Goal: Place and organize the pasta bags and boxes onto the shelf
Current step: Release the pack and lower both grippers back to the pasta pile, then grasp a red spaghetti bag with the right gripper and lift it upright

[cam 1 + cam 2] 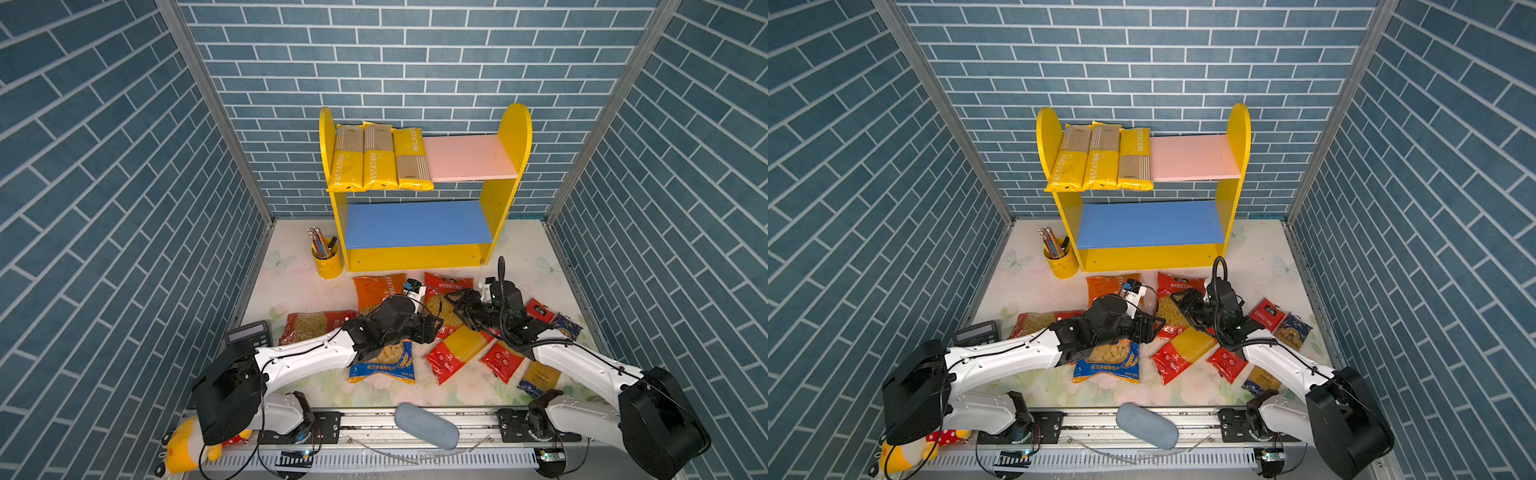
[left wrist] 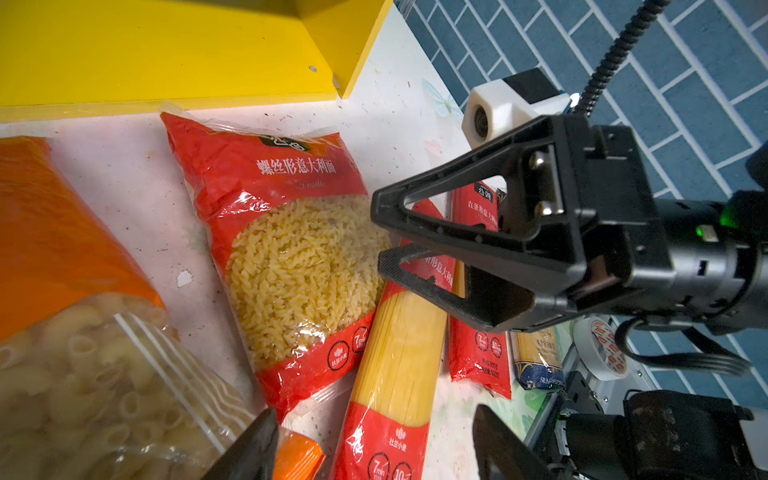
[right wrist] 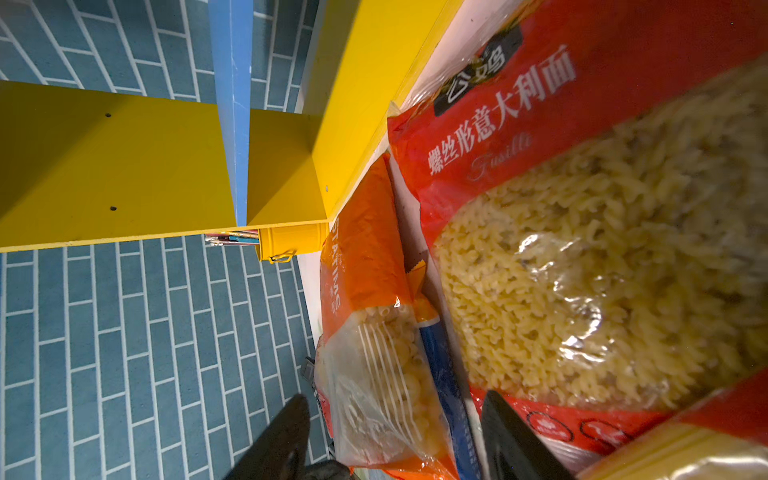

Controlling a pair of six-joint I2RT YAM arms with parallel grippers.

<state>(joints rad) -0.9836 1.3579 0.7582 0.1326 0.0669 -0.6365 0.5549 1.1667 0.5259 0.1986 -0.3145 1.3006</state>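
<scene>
Grey oblong thing (image 1: 426, 424) blurred at front rail. Left gripper (image 1: 432, 326) jaws apart, nothing held, above near edge of fusilli bag (image 1: 449, 286) and red spaghetti pack (image 1: 461, 347). Right gripper (image 1: 455, 305) jaws apart, nothing held, above fusilli bag. Three yellow packs (image 1: 378, 158) lie on pink board (image 1: 469, 158) of shelf (image 1: 513, 137), left side. Other packs (image 1: 376, 286) flat on table (image 1: 291, 286) before shelf.

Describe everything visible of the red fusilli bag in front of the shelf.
The red fusilli bag is a glossy plastic pouch with a clear window full of yellow spirals, white Chinese lettering, "Fusilli", a dark logo patch on top and round marks below. It lies flat on the table, top end toward the shelf. A red spaghetti pack rests against its lower side; the open right gripper hangs over that edge, contact unclear.
</scene>
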